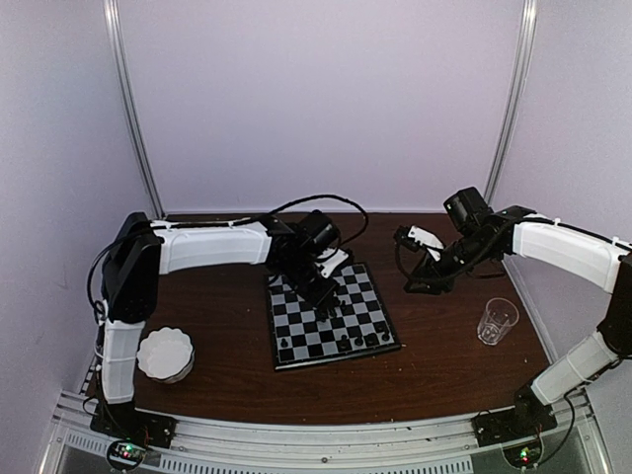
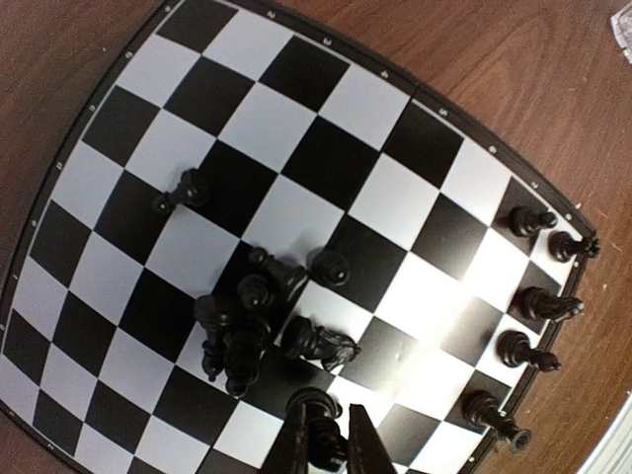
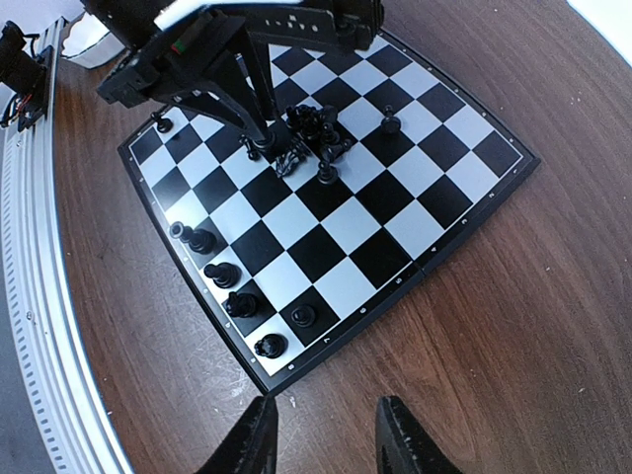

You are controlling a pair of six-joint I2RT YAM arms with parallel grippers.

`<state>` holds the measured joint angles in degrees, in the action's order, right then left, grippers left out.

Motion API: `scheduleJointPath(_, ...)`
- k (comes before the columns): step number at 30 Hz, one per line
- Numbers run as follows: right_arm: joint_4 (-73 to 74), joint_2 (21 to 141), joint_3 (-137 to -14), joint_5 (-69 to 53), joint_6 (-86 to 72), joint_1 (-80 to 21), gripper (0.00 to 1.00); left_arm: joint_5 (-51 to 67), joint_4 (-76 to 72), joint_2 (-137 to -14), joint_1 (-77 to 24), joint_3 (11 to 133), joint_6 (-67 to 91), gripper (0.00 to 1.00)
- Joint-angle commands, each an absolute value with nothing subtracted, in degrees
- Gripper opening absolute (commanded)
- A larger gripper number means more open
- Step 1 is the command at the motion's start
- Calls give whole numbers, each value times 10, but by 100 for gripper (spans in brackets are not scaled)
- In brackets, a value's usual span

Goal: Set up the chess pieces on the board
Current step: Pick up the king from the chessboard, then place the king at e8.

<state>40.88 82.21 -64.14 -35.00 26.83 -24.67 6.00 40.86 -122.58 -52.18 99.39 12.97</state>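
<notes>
- Looking along the dark rim of the board (image 2: pixel 326 163): tiny pale characters sit there, roughly one per square, like coordinate marks.
- From the left wrist view they are blurred and too small; I cannot read a single one with confidence.
- Nothing else here carries legible text, numbers or a brand.

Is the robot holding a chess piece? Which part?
Cannot tell for sure: the left gripper straddles the body of one small black chess piece. The right gripper holds nothing.
</notes>
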Motion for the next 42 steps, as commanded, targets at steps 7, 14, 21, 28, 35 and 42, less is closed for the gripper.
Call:
scheduleJointPath(7, 405, 824, -634, -355, 277, -243, 36, 129, 336, -1102, -527, 933, 142, 7)
scheduleJointPath(14, 406, 823, -634, -355, 279, -243, 36, 138, 277, -1054, -563, 840, 132, 8)
scheduleJointPath(21, 406, 825, -634, -355, 281, -243, 36, 108, 250, -1039, -600, 786, 134, 8)
scheduleJointPath(28, 407, 830, -634, -356, 282, -243, 36, 109, 210, -1049, -601, 753, 143, 8)
scheduleJointPath(35, 406, 829, -634, -353, 282, -243, 36, 107, 192, -1063, -601, 745, 142, 8)
scheduleJointPath(42, 407, 831, -634, -355, 282, -243, 36, 95, 184, -1078, -600, 747, 139, 8)
